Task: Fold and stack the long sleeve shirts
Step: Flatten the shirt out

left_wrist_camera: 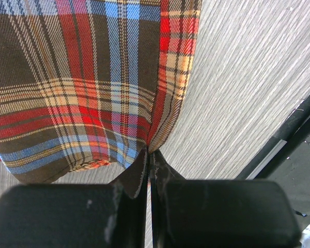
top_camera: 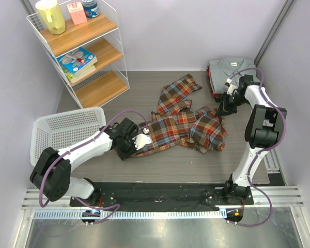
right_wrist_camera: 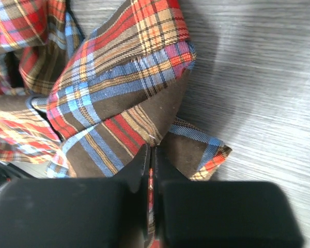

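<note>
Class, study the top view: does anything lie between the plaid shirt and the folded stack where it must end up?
Nothing visible does. The plaid shirt lies close to the folded stack, with only bare table between them. The right hand, shut on the shirt's edge, sits at that gap.

Rumpled plaid shirt (top_camera: 183,124) between left gripper (top_camera: 140,139) and right gripper (top_camera: 221,110)

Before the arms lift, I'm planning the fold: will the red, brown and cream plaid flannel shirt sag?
Probably floppy: the plaid shirt lies rumpled in soft folds. Likely to sag between the left gripper and right gripper, both pinching cloth.
</note>
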`<move>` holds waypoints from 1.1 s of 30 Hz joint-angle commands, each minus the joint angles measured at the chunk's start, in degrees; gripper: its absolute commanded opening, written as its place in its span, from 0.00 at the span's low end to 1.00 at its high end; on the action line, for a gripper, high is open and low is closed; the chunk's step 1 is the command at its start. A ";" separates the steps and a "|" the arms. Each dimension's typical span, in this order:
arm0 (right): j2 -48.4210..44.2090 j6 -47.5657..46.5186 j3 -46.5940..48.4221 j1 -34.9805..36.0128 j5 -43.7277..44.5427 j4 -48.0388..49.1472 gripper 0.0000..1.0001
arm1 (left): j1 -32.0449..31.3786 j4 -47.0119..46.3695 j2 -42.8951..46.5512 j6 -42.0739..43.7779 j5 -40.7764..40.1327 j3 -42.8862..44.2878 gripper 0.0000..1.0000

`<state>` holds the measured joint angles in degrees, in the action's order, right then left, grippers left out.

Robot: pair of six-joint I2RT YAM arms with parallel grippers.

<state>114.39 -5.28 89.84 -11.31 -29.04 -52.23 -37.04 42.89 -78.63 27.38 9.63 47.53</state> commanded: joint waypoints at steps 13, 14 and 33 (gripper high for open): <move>-17.52 -11.23 17.38 6.29 -2.52 -5.15 0.01 | 4.34 0.87 -3.54 -3.38 4.96 4.94 0.00; -18.75 -12.55 16.86 8.04 -0.78 -5.69 0.01 | 4.69 0.79 -3.72 -3.64 5.40 5.38 0.00; -50.15 -44.98 -21.46 22.78 12.87 -9.56 0.65 | 8.56 2.72 -6.53 -5.49 9.00 8.81 0.00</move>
<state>63.20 -43.44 70.08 19.75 -19.29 -64.58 -28.99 44.93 -84.33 22.72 16.56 53.65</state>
